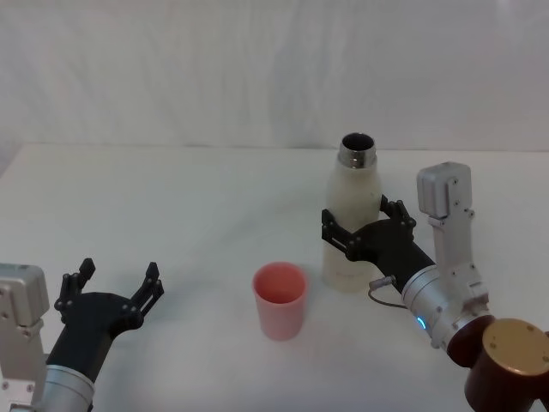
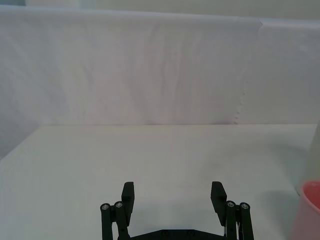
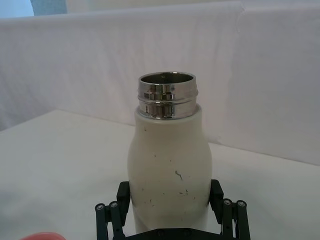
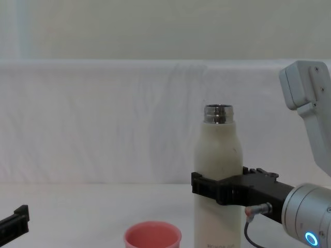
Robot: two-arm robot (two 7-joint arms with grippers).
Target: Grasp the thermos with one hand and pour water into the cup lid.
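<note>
Thermos: tall, cream-white, matte, rounded shoulders, shiny threaded steel neck, mouth open, no cap. Upright on table, right of centre; small dark scuffs on body, grey lettering near base. Cup lid: small salmon-pink cup, upright, mouth up, near thermos at its 8 o'clock, not touching.

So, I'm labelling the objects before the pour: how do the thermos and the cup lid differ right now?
The thermos is cream-white and far taller; the cup lid is salmon-pink and short. The thermos narrows to a shiny steel neck; the cup lid has a plain smooth rim. The right end effector's open fingers are around the thermos's body, while the cup lid stands free, nearer the robot and to the thermos's left. Both stand upright and open-topped on the white table.
</note>
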